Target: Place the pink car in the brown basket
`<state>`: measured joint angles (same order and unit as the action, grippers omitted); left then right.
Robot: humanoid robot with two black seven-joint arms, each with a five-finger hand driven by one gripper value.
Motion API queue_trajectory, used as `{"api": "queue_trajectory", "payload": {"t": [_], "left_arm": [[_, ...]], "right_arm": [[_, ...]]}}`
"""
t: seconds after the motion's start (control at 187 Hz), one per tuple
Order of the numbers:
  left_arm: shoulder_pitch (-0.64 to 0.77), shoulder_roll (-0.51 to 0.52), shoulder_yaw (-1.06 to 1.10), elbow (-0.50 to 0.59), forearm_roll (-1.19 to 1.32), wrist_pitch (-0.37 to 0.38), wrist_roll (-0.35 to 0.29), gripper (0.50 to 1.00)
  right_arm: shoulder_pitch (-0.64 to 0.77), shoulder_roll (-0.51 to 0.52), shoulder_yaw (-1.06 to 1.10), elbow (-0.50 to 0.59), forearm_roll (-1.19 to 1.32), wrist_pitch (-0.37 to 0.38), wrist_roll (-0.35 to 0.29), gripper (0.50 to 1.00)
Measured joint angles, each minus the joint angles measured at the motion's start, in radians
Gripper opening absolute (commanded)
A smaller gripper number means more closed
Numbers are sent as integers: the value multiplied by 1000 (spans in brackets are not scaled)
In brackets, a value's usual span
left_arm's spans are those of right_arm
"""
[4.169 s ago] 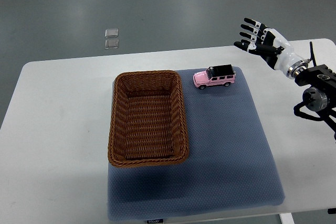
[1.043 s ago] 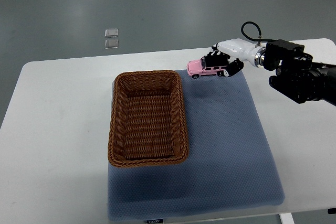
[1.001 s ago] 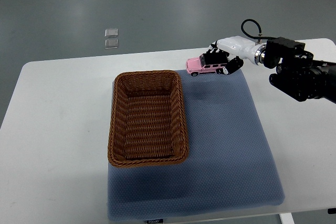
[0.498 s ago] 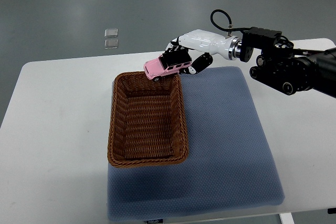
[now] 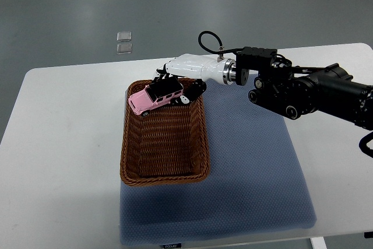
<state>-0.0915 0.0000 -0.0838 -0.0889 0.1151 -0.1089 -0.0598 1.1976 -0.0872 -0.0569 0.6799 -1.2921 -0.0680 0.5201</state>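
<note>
Basket (image 5: 164, 173): left-centre of frame, on the mat; far end sits under the car.
Car (image 5: 155, 97): tilted, above basket's upper-left corner.
Right hand (image 5: 182, 80): fingers clamp car roof.
Risk: early release w/ tilt, so car may clip rim and tumble onto table (image 5: 64, 161).

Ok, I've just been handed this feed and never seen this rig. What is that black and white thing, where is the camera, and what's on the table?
You have one camera, mounted on the robot and looking steeply down at a white table. The thing reaching in from the picture's right edge is the robot's right arm, black, ending in a white right hand with black fingers. That hand is closed on a pink car and holds it above the far end of a brown basket. The basket sits on the left part of a blue mat spread on the table. The car is not yet set down inside. The left arm is out of view.
</note>
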Motion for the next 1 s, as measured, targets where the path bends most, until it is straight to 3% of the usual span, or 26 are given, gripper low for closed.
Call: {"api": "queue_trajectory", "payload": {"t": [0.134,0.348,0.658,0.813,1.001], "left_arm": [[-4,0,1,0,0,0,0,1000],[-10,0,2,0,0,0,0,1000],[-17,0,3,0,0,0,0,1000],[-19,0,3,-1,0,0,0,1000],[-21,0,2,-2,0,0,0,1000]], "right_arm": [[-26,18,-1,-10,-8,1,-9,809],[-31,18,0,-29,-4,2,-13,895],[-31,8,33,-35,48,-7,-13,895],[-36,-18,133,-34,238,4,-19,895],[-77,-96,216,-34,547,33,-88,895]]}}
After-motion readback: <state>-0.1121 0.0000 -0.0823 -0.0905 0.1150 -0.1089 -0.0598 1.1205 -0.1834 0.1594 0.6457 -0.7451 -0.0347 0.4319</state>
